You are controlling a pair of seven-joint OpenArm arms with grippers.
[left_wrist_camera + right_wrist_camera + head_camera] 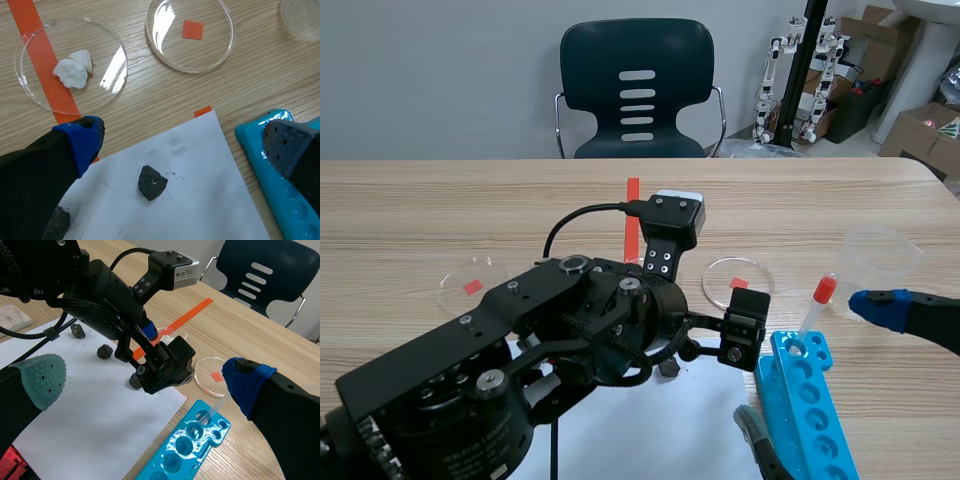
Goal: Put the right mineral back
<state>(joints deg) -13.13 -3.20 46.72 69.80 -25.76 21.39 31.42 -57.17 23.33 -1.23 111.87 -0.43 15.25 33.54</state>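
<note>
The left jaws are held wide apart over a white sheet (210,200), with a dark stone (152,182) lying on it between them. The right jaws are spread wide too, a blue rack (192,447) between them. White stones (74,72) are seen in a dish (107,75).

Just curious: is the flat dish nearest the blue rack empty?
Empty: the petri dish shows only a tape square; the white mineral pieces lie in the neighbouring dish.
</note>
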